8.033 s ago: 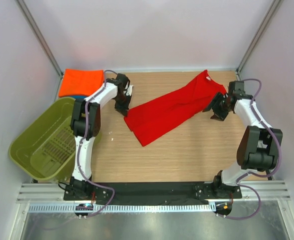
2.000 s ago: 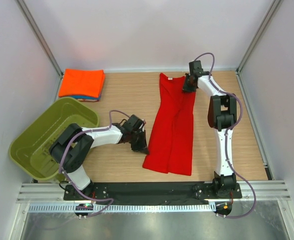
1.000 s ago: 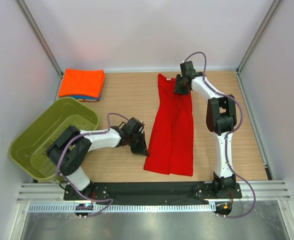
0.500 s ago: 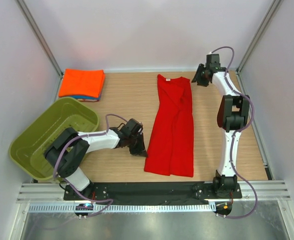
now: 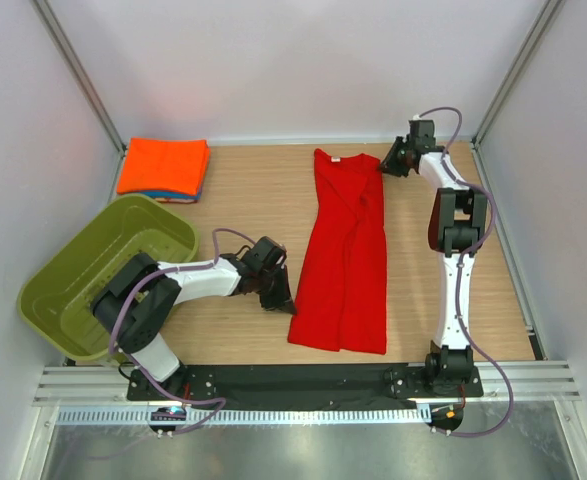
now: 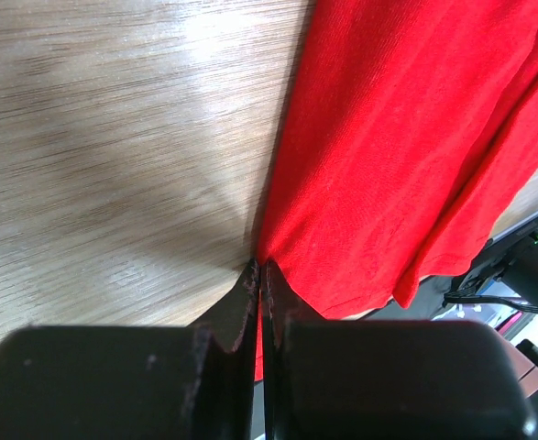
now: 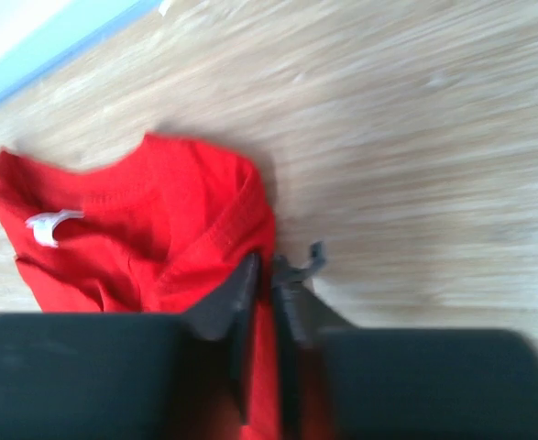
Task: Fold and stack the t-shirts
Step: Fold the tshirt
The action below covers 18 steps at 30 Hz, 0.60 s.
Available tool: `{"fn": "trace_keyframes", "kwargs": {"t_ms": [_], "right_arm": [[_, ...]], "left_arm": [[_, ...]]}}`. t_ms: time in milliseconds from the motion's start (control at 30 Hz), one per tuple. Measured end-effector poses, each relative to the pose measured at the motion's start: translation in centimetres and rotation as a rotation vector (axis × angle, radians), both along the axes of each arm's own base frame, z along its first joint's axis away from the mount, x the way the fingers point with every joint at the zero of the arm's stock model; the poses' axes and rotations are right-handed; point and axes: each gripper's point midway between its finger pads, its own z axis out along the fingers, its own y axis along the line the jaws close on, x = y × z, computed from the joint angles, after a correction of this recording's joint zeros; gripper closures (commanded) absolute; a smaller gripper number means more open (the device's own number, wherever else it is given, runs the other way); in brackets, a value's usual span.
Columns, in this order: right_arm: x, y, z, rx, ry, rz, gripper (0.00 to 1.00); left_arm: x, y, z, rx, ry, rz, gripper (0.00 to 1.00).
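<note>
**Thin pinches, easy slips**

Found the left gripper (image 6: 260, 266) low at the near left edge of the red shirt (image 5: 345, 250), jaws pressed together on a mere sliver of cloth; judged it likely to slip free under any pull. Saw the shirt stretched long and bunched along the table (image 5: 243, 200), so feared a crooked fold. Farther off, found the right gripper (image 7: 270, 270) nipped shut on the shoulder edge beside the collar; risked dragging rather than lifting. Spotted the orange shirt (image 5: 163, 165) folded far left, well apart.

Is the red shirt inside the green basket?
No, the red shirt lies stretched out on the wooden table, to the right of the green basket.
</note>
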Motion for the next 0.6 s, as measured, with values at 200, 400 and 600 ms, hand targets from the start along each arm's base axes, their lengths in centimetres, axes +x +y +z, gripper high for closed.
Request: {"fn": "trace_keyframes", "kwargs": {"t_ms": [200,400,600], "right_arm": [[1.2,-1.0,-0.7,-0.003,-0.023,-0.027,0.99],[3.3,-1.3,0.0,-0.029,-0.075,-0.026,0.98],[3.6,-1.2,0.5,-0.042,-0.09,-0.021,0.56]], "left_arm": [[0.0,0.0,0.0,0.001,0.004,0.007,1.0],[0.0,-0.2,0.0,0.001,0.011,0.041,1.0],[0.0,-0.6,0.0,-0.001,0.011,0.059,0.99]]}}
